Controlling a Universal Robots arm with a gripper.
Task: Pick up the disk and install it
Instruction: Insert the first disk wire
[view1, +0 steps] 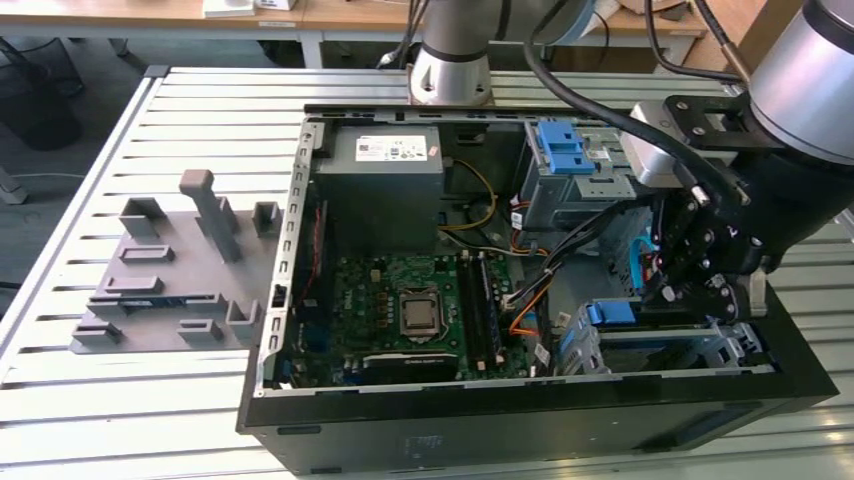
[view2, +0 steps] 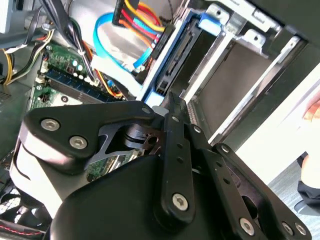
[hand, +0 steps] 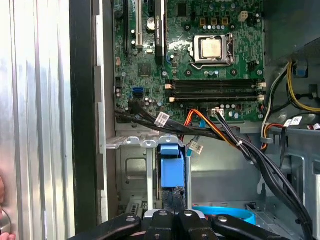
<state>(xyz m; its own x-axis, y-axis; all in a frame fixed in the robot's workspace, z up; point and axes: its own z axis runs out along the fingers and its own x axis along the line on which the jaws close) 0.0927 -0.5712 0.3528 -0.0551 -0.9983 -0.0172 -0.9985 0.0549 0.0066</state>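
The disk (view2: 172, 57) stands on edge in a slot of the metal drive cage (view2: 235, 65). It is dark and edge-on, with its blue bracket (view2: 150, 92) around it. In the first wrist view the blue bracket (hand: 170, 167) fills the slot of the drive cage (hand: 131, 172). In the exterior view it is a blue piece (view1: 611, 312) at the case's near right corner. My gripper (view2: 172, 102) is shut, its black fingers pressed together with nothing between them, and its tips are at the disk's outer end. It hangs over the cage (view1: 663, 295) and meets the bracket (hand: 174, 197).
The open computer case (view1: 287, 300) lies on a slatted metal table (view1: 160, 420), motherboard (view1: 414, 310) and loose cables (hand: 240, 145) exposed. A ridged blue latch (view1: 567, 150) tops the far cage. A grey fixture (view1: 174, 270) sits at the exterior view's left. A person's hand (view2: 312, 112) is near the case.
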